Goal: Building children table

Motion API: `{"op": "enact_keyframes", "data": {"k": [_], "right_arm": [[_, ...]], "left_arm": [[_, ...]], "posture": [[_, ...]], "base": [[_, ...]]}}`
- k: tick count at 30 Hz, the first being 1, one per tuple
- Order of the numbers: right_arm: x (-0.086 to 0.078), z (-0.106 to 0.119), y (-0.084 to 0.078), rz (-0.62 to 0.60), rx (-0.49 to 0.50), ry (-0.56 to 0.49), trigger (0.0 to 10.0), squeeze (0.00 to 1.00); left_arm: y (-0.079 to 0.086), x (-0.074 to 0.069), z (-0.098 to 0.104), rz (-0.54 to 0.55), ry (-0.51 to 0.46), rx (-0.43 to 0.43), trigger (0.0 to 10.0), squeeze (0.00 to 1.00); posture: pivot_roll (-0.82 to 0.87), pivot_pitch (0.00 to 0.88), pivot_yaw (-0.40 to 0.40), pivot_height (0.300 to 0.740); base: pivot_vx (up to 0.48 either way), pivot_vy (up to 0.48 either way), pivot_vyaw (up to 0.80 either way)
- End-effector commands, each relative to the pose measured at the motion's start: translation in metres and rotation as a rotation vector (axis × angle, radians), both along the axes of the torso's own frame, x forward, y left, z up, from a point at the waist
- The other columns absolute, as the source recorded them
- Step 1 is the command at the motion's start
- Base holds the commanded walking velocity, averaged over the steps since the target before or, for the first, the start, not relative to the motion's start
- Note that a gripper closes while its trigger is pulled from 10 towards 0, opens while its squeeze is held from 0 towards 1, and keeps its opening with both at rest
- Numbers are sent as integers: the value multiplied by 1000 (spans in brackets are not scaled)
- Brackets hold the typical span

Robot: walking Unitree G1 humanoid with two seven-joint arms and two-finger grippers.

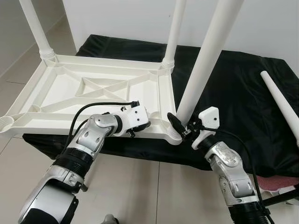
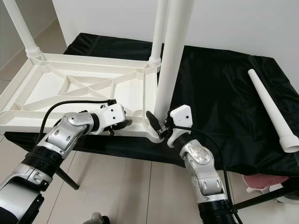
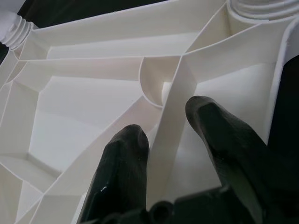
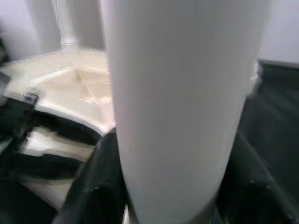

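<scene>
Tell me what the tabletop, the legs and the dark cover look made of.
Tabletop: looks like moulded plastic, matte off-white; ribbed underside with cast-in webs and threaded corner sockets.
Legs, e.g. the one in the right gripper, leg: probably the same plastic, smooth, tapered tubes; the loose leg shows a hollow end.
Cover: black fabric, creased, slight sheen.

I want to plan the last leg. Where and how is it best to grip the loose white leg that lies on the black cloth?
Probably grip the loose leg near mid-length, coming from above with fingers across its width. It lies flat on the black cloth and tapers, so the middle fits the fingers, and the wide threaded end stays free.
</scene>
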State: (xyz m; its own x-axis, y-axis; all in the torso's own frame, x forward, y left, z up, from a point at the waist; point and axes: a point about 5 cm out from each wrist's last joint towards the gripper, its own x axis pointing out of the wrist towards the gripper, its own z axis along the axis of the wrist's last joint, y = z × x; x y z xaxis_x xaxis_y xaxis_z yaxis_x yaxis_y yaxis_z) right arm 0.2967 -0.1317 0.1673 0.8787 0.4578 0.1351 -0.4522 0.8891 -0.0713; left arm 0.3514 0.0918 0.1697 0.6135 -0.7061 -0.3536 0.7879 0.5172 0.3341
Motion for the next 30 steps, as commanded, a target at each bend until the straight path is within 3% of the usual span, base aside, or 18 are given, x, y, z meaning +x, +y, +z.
{"op": "enact_keyframes", "data": {"k": [1, 7, 9, 11, 17, 22, 25, 26, 30], "right_arm": [[-1, -49, -15, -98, 14, 289, 10000, 0], [0, -46, -15, -99, 43, 287, 10000, 0], [0, -33, -13, -82, 34, 195, 10000, 0], [0, -31, -13, -74, 17, 176, 10000, 0], [-5, -50, -17, -154, -70, 242, 10000, 0], [-5, -59, -18, -267, -81, 270, 10000, 0], [-5, -58, -17, -263, -70, 268, 10000, 0], [-5, -56, -16, -258, -51, 264, 10000, 1000], [-4, -52, -15, -233, -37, 245, 10000, 1000]], "left_arm": [[1, 0, -5, 17, 12, 16, 10000, 0], [1, 0, -5, 22, 13, 12, 10000, 0], [2, 0, -6, 30, 16, -1, 10000, 0], [2, -1, -7, 32, 19, -4, 10000, 0], [2, -2, -8, 37, 22, -9, 10000, 0], [3, -2, -8, 39, 22, -10, 10000, 0], [3, -2, -8, 39, 23, -10, 10000, 0], [3, -2, -8, 38, 23, -10, 10000, 0], [2, -1, -8, 38, 24, -10, 10000, 0]], "posture": [[10, 123, -33, 740], [12, 123, -34, 740], [10, 119, -37, 740], [10, 119, -37, 740], [11, 118, -39, 740], [11, 120, -36, 740], [10, 121, -32, 740], [9, 122, -31, 740], [10, 123, -31, 740]], "base": [[0, 0, 0], [0, 0, 0], [0, 0, 0], [0, 0, 0], [0, 0, 0], [0, 0, 0], [0, 0, 0], [0, 0, 0], [0, 0, 0]]}}
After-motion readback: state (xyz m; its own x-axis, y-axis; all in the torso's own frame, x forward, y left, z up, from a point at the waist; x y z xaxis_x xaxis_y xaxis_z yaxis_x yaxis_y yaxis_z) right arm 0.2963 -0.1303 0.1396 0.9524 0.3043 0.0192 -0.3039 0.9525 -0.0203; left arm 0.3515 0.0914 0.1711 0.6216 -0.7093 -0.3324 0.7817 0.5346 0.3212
